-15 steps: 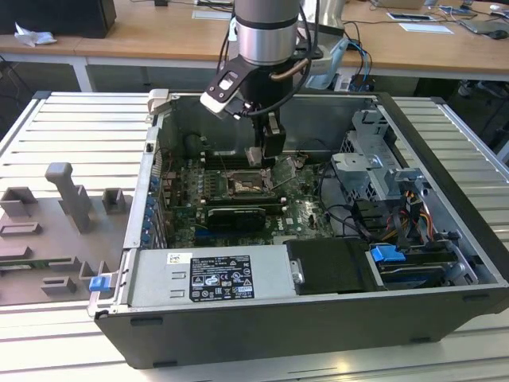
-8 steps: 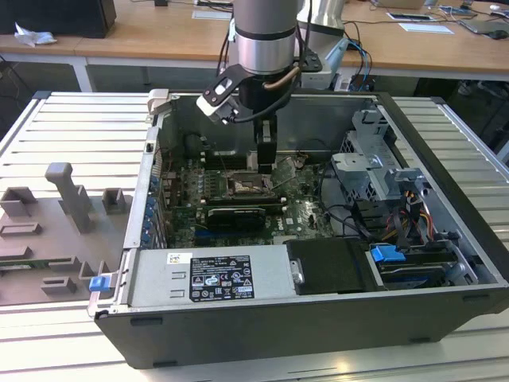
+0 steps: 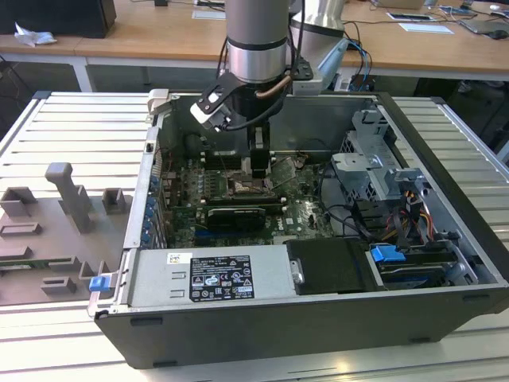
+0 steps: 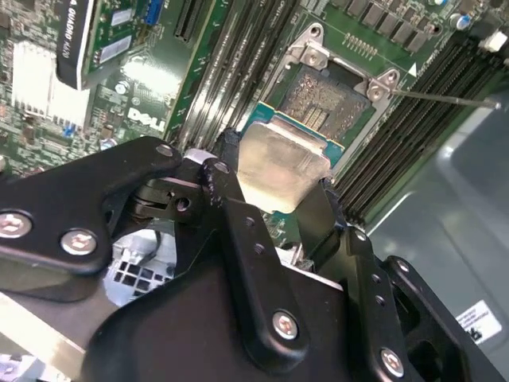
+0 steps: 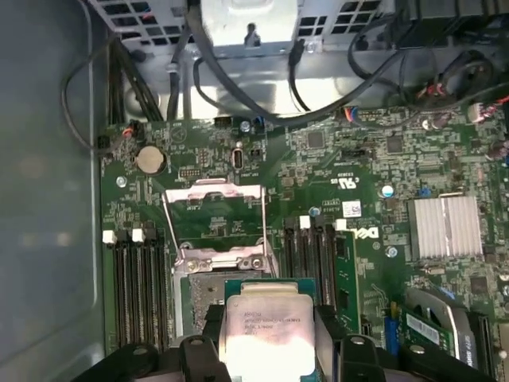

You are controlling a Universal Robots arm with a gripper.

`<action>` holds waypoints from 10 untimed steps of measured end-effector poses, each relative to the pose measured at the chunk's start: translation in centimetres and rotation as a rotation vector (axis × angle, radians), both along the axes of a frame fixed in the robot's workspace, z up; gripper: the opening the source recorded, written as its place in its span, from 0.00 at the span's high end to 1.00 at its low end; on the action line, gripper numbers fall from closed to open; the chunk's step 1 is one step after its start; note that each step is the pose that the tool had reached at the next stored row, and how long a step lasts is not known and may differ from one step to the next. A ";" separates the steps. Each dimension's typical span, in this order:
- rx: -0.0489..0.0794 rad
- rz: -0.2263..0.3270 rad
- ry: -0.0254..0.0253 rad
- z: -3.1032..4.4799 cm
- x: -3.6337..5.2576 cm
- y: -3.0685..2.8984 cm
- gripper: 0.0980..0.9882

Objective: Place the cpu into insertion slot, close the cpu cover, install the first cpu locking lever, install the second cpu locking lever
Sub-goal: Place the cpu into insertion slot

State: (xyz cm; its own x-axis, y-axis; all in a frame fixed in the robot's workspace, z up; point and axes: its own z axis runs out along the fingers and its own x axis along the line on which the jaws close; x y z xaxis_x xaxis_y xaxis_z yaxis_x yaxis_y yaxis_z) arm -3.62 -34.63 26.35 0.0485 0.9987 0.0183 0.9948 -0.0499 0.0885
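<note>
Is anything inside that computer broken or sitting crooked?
Nothing looks damaged. The cpu is not seated: the gripper holds it by its edges over the bare insertion slot. In the first wrist view, the cpu cover is flipped open, off the slot.

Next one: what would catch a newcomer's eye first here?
The black claw grips the cpu, a small flat square chip with a pale silver-grey metal top, close to the insertion slot, a square dark socket with a silvery rim. The cpu cover, a thin silver metal frame plate, stands swung open beside it. In the exterior view, the grey robot arm reaches down into an open dark computer case.
</note>
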 end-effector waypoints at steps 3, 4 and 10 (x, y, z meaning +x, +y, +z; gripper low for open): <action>0.005 0.024 -0.0001 -0.69 -0.02 0.31 0.51; 0.005 0.024 0.0000 -0.83 -0.02 0.37 0.51; 0.007 0.032 0.0000 -2.08 -0.38 0.74 0.51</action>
State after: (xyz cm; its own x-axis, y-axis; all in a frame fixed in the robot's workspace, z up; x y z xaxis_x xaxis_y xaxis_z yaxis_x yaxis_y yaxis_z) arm -4.00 -33.89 24.26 0.0161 0.9996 0.0248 0.9959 -0.0182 0.0883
